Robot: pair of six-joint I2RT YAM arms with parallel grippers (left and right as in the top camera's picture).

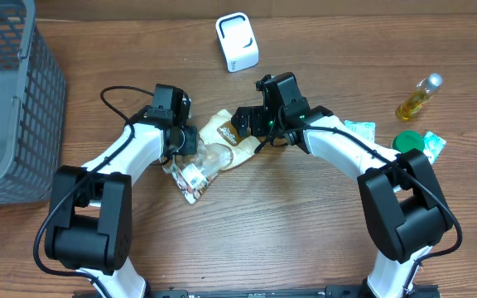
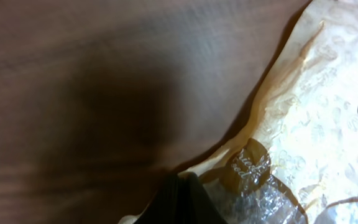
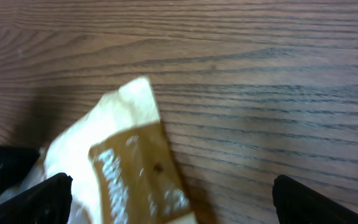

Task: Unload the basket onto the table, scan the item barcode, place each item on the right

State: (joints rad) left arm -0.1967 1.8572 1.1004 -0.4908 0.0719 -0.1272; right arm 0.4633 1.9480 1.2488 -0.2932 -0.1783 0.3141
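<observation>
Centrally, a cream-and-brown snack packet (image 1: 215, 149) is seen lying crumpled on the wooden table (image 1: 288, 240), between the two grippers. Its clear lower end is pointed toward seven o'clock, and the printing there is too small to be read.

The left gripper (image 1: 185, 142) is set at the packet's nine o'clock side with its jaws closed on the wrapper's edge. In the left wrist view only a dark fingertip (image 2: 180, 198) is shown, pressed against the crinkled clear film where the packet (image 2: 309, 124) meets the table.

The right gripper (image 1: 240, 122) is held over the packet's one o'clock corner with its jaws spread wide and nothing between them. In the right wrist view the two black fingers (image 3: 37, 200) are seen well apart at the lower corners, with the packet's cream corner and brown band (image 3: 126, 163) lying nearer the left-hand finger; whether a finger touches the wrapper cannot be told.

A white scanner (image 1: 237, 41) is stood at twelve o'clock of the packet, well apart from it. A grey plastic bin (image 1: 7, 108) is placed at the table's nine o'clock edge. At three o'clock a small bottle (image 1: 419, 98) of yellow liquid is laid on its side, with a green lid (image 1: 407, 142) and teal sachets (image 1: 359, 129) near it.
</observation>
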